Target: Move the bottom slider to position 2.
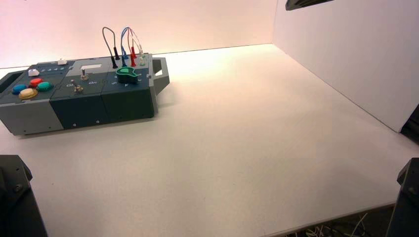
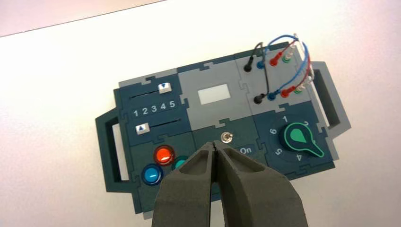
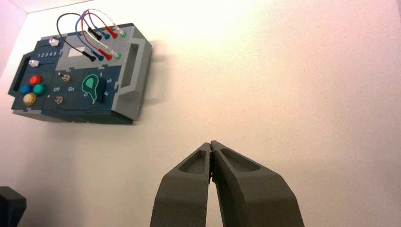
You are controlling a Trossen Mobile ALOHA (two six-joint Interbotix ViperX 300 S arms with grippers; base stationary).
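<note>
The box [image 1: 84, 106] stands at the table's far left. The bottom slider [image 2: 142, 128] is a small white knob on the track nearest the coloured buttons. It sits at the end by the number 1 and also shows as the bottom slider [image 1: 33, 72] [image 3: 33, 63] in the other two views. The upper slider's white knob [image 2: 164, 87] sits near the 5. My left gripper [image 2: 215, 144] is shut and empty, held back from the box and facing it. My right gripper [image 3: 211, 143] is shut and empty over bare table, far from the box. Both arms are parked at the table's near corners.
Beside the sliders are red [image 2: 164, 154], blue [image 2: 152, 175] and green [image 2: 179, 163] buttons, plus a yellow one [image 1: 28, 93]. Two toggle switches [image 2: 227, 137], a green knob [image 2: 299, 137] and looped wires [image 1: 123, 44] fill the rest. A white wall panel [image 1: 346, 54] bounds the right.
</note>
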